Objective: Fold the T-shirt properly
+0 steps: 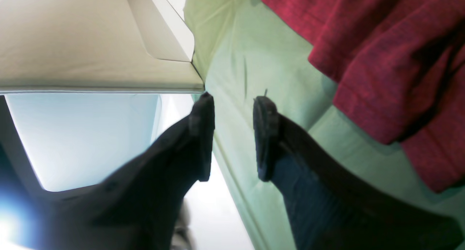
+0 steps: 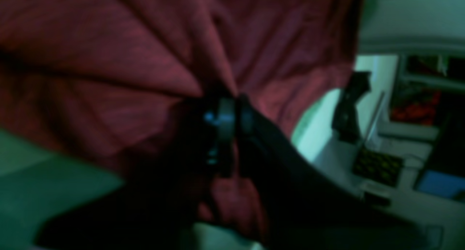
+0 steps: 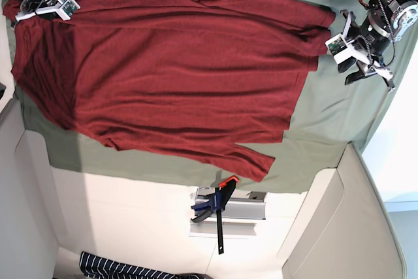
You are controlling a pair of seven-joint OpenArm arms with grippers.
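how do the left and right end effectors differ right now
The left end effector is open and empty; the right end effector is shut on the red T-shirt. The left end effector is over bare green cloth beside the red T-shirt; the right end effector has fabric gathered in folds around it. Both are dark and sit at opposite ends of the red T-shirt.

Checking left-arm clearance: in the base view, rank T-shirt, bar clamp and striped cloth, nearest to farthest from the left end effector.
1. T-shirt: its sleeve end lies right beside the left end effector, at the view's upper right.
2. The bar clamp: lower centre, below the green cover.
3. The striped cloth: bottom edge, left of centre.
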